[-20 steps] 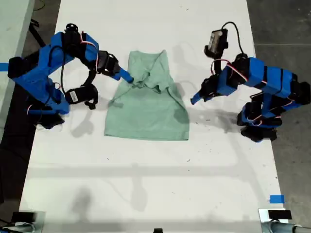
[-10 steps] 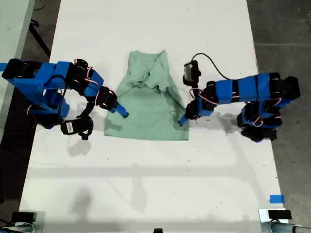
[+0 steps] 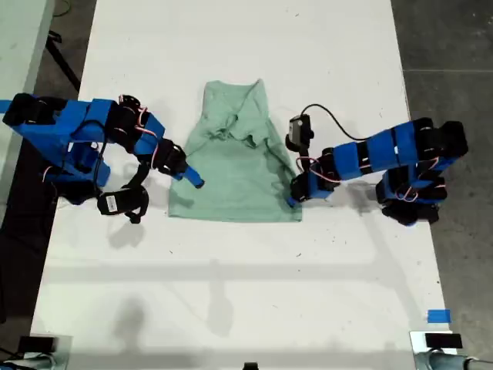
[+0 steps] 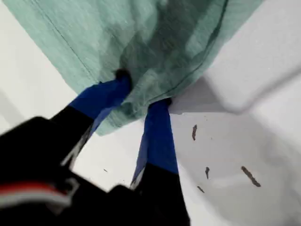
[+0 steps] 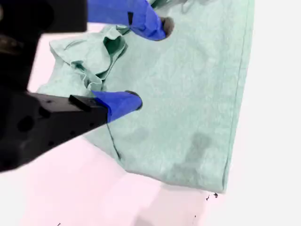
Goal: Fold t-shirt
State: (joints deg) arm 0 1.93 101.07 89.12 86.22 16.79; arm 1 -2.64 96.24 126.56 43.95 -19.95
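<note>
The pale mint-green t-shirt point(image 3: 235, 166) lies on the white table point(image 3: 231, 293), its upper part folded in and crumpled, its hem toward the exterior view's bottom. My first gripper point(image 3: 293, 197) is at the hem corner on the exterior view's right. In the first wrist view its blue fingers point(image 4: 157, 122) are closing on a bunched fold of the t-shirt point(image 4: 155, 47). My second gripper point(image 3: 196, 182) hovers over the shirt's edge on the exterior view's left. In the second wrist view this gripper point(image 5: 148, 63) stands open over the t-shirt point(image 5: 197, 94), holding nothing.
The white table is narrow, with dark floor point(image 3: 447, 46) past both long edges. A blue tape mark point(image 3: 438, 316) sits near the exterior view's bottom right. Small dark specks point(image 4: 247, 175) dot the table by the first gripper.
Both arms swung from the shirt's upper part down to its lower sides. In the last half second the first gripper dropped onto the hem corner, and the hem shifted slightly.
</note>
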